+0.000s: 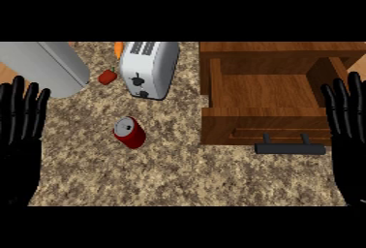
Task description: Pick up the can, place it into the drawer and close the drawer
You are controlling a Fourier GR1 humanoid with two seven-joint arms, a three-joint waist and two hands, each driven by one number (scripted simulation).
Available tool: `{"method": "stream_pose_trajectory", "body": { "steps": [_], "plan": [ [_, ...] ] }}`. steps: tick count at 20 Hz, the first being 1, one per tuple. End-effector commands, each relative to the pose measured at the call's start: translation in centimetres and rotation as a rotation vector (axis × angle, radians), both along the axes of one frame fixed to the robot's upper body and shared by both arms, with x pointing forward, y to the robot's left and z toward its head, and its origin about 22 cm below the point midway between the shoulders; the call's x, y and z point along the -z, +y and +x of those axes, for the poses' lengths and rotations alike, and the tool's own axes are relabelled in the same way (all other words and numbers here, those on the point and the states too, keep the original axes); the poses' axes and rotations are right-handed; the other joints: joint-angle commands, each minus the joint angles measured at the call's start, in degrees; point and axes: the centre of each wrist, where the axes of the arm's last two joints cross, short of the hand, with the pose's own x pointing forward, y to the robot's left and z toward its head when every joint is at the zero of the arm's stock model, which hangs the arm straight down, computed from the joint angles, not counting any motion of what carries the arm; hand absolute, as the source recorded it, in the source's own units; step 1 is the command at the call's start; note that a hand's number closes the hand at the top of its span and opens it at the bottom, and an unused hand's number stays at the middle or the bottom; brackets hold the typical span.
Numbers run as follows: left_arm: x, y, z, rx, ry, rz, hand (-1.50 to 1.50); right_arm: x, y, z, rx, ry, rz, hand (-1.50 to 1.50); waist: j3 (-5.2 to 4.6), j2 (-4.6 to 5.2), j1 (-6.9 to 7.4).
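A red can (130, 132) with a silver top stands on the speckled counter, left of centre. To its right a wooden drawer (261, 92) is pulled open, bare wood inside, with a dark handle (290, 147) on its front. My left hand (20, 131) is open at the left edge, fingers up, well left of the can. At the right edge my right hand (349, 131) is open too, fingers up, overlapping the drawer's right side. Neither hand touches the can.
A silver toaster (148, 69) sits behind the can. A large grey rounded object (46, 68) lies at the back left. A small red item (108, 77) and an orange one (118, 49) lie near the toaster.
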Motion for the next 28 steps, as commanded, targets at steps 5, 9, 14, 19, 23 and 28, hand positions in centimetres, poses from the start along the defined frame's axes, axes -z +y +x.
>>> {"method": "stream_pose_trajectory", "body": {
  "steps": [5, 9, 14, 19, 23, 28],
  "plan": [
    [-1.1, -4.2, 1.3, 0.764, -0.085, 0.024, -1.5, -0.4, 0.5, 0.6, -0.02, -0.021, -0.018, -1.5, -2.56, 1.86, -4.85],
    [1.8, -0.8, 2.2, 0.877, 0.258, 0.235, -1.5, 3.4, -0.9, 0.0, 0.085, 0.301, -0.007, -1.5, -2.35, 2.23, -3.84],
    [0.8, 5.1, 4.8, 0.974, 0.304, 0.202, -1.5, 3.0, -1.1, -1.0, 0.114, 0.344, -0.015, -1.5, -2.29, 1.6, -1.91],
    [-0.1, 8.6, 6.1, 1.001, 0.311, 0.226, -1.5, 2.4, -2.1, -2.2, 0.156, 0.348, -0.022, -1.5, -2.25, 1.44, -1.35],
    [-1.8, 7.9, 7.2, 0.99, 0.348, 0.186, -1.5, 4.9, -3.0, -3.1, 0.117, 0.333, -0.018, -1.5, -2.21, 1.41, -1.28],
    [0.9, 8.5, 8.9, 0.941, 0.387, 0.193, -1.5, 4.8, -5.0, -5.5, 0.145, 0.338, -0.021, -1.5, -2.23, 1.44, -1.81]
  ]
}}
